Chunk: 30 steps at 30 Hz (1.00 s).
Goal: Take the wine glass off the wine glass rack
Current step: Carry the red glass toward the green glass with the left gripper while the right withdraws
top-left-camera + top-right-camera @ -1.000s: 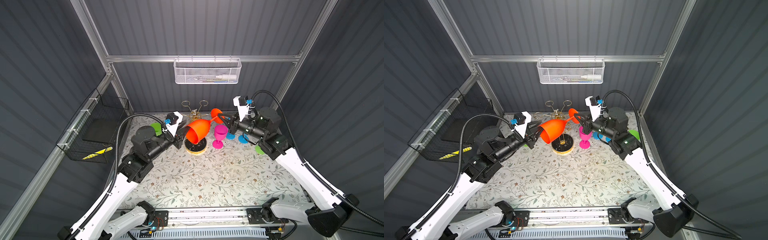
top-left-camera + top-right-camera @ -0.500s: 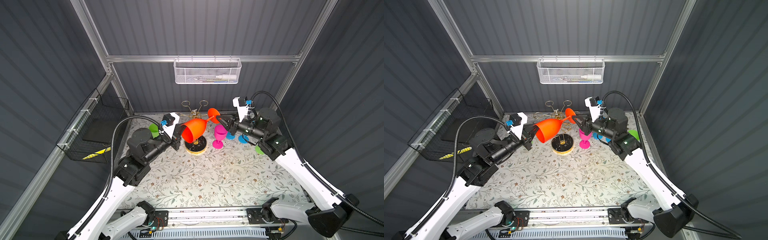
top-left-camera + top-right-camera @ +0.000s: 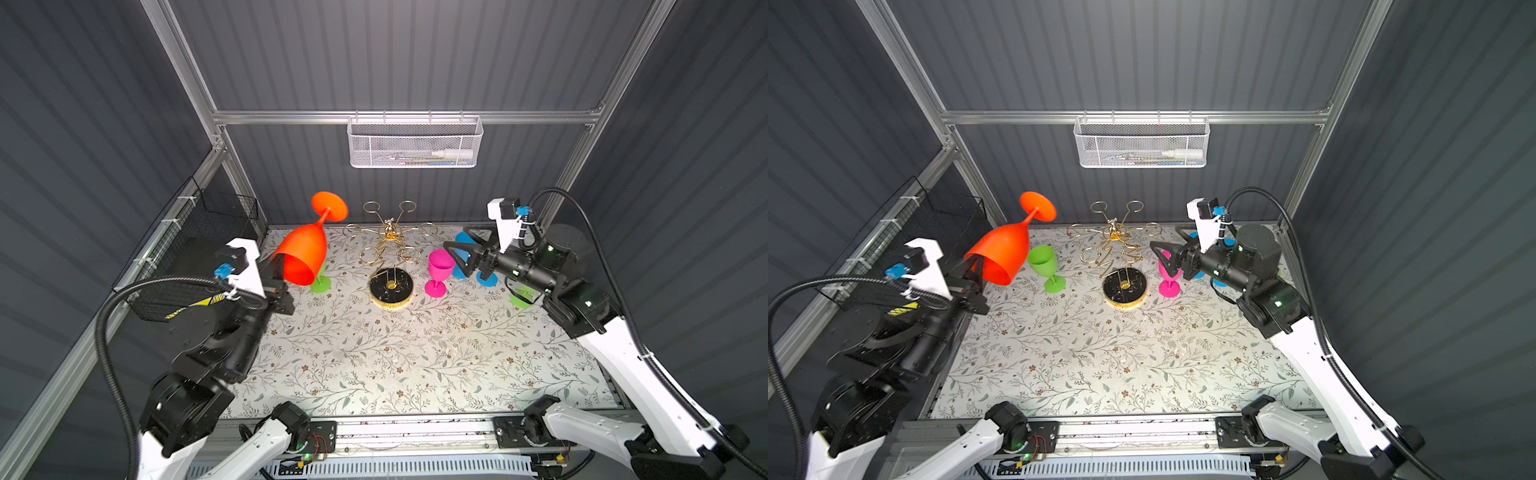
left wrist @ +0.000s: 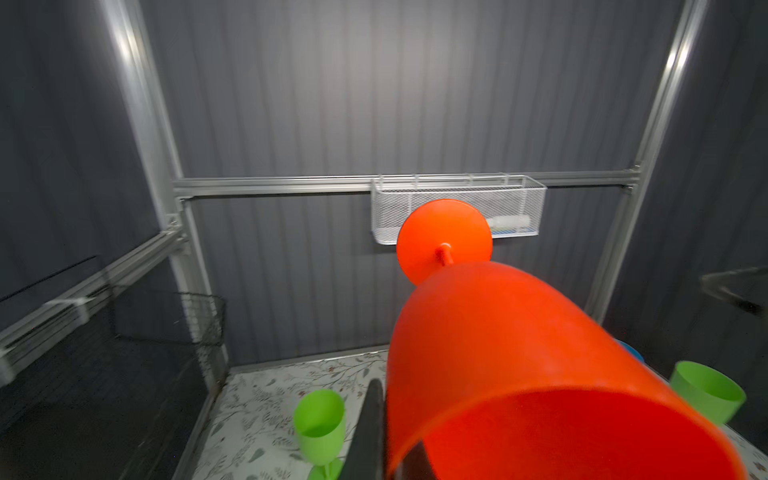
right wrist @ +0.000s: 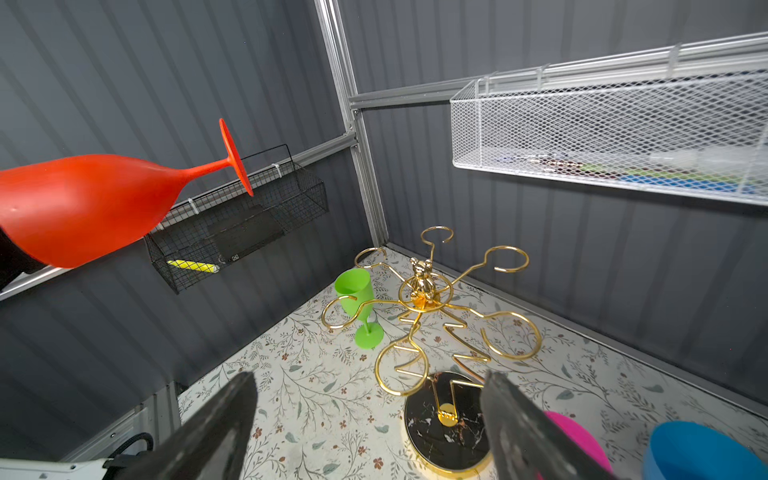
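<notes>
The orange wine glass hangs tilted in the air left of the wine glass rack, foot up toward the back wall. My left gripper is shut on its rim, one finger inside the bowl and one outside. The gold rack stands on its black base with all rings empty. To the right of the rack my right gripper is open and holds nothing; it hovers beside a pink glass.
A green glass stands just under the orange one. Blue glasses and another green glass stand behind my right gripper. A white mesh basket hangs on the back wall, a black wire basket on the left wall.
My right gripper let go of the orange glass's foot and opened wide. My left arm swung the glass left, away from the rack, its foot tipping upward.
</notes>
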Available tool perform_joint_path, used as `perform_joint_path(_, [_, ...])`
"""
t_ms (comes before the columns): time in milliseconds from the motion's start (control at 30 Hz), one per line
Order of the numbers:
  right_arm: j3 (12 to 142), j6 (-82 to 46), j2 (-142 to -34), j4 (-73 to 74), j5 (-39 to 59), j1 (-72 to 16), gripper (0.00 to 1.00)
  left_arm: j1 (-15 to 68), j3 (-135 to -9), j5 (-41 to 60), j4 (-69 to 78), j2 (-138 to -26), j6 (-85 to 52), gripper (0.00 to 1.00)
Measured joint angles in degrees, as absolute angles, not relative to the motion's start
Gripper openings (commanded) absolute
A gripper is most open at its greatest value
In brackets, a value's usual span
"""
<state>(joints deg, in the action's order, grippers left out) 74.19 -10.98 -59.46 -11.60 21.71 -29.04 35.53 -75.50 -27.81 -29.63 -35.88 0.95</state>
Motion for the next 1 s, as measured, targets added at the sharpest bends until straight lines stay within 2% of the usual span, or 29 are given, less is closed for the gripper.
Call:
perform_joint_path(200, [72.58, -10.07, -53.28, -15.38, 17.67, -29.04, 0.99, 35.53, -75.66, -36.01, -40.03, -33.74, -4.10, 0.00])
perform_joint_path(400, [71.35, -10.55, -52.80, -18.59, 15.68, -29.04, 0.99, 35.53, -81.17, -38.61, -56.36, -43.62, -12.08, 0.00])
perform_joint_path(633, [68.99, -12.34, -52.86, -20.86, 15.14, -29.04, 0.99, 35.53, -83.09, -36.12, -66.63, -53.54, -18.28, 0.00])
perform_joint_path(833, [66.98, -13.02, -51.09, -22.70, 14.81, -29.04, 0.99, 34.85, -83.11, -33.56, -69.45, -61.25, -18.57, 0.00])
perform_joint_path(900, [66.35, -13.08, -50.28, -23.20, 14.74, -29.04, 0.99, 32.82, -83.11, -31.22, -69.12, -63.61, -17.93, 0.00])
perform_joint_path(1000, [65.60, -13.13, -49.19, -24.08, 14.63, -29.04, 0.99, 24.73, -81.91, -23.88, -66.08, -65.43, -16.10, 0.00])
